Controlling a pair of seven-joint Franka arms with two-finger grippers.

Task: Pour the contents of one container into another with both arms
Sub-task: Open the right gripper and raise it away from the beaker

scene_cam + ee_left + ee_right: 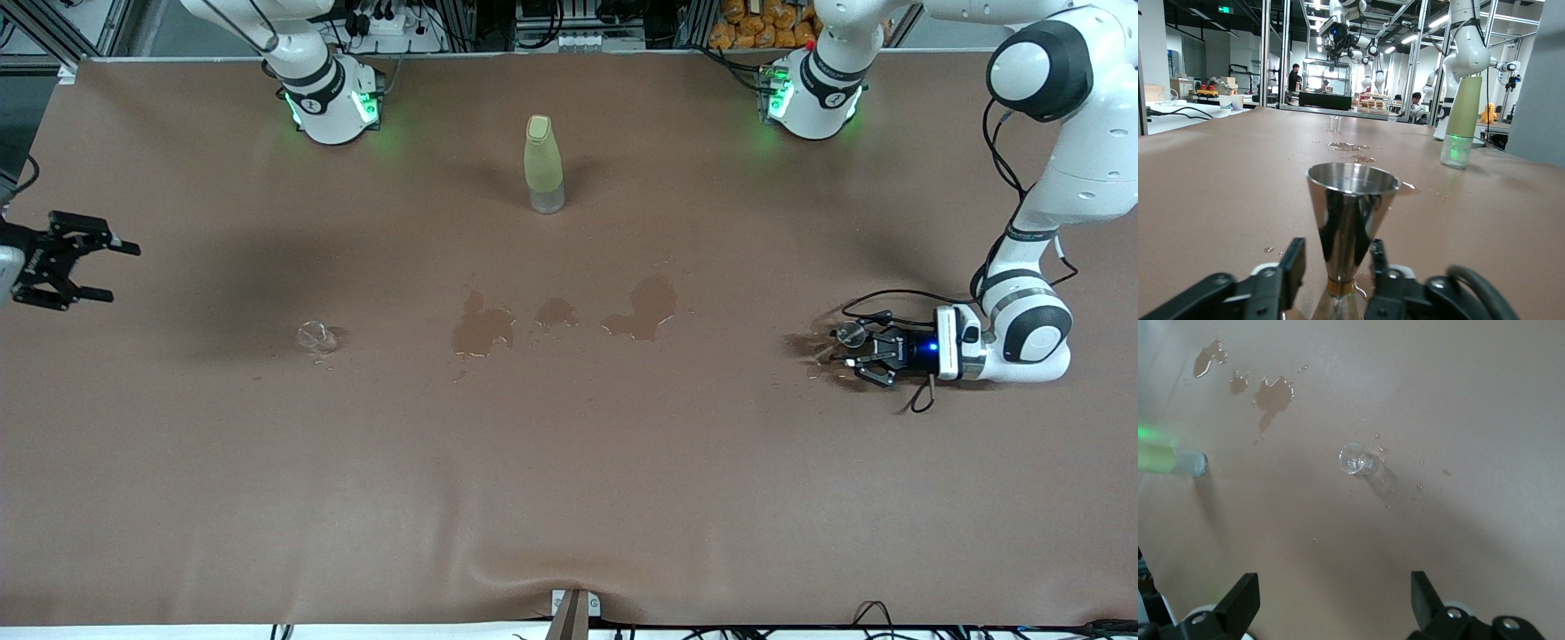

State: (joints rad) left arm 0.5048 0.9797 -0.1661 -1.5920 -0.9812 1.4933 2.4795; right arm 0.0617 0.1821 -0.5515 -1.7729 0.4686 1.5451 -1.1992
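Observation:
A steel double-cone jigger [1351,200] stands upright on the brown table at the left arm's end, in a wet patch. My left gripper [1335,267] is low at the table, open, with one finger on each side of the jigger's narrow waist and a gap on both sides; the front view shows this gripper [852,354] around the jigger [851,333]. A small clear glass [316,336] stands toward the right arm's end and shows from above in the right wrist view [1358,462]. My right gripper [120,272] hangs open and empty above the table's edge at that end [1331,600].
A tall pale green bottle [544,164] with a clear base stands upright between the two arm bases [1461,117] [1171,460]. Three dark wet spills [480,324] [556,311] [645,307] lie mid-table between the glass and the jigger. A black cable [920,396] loops beside the left wrist.

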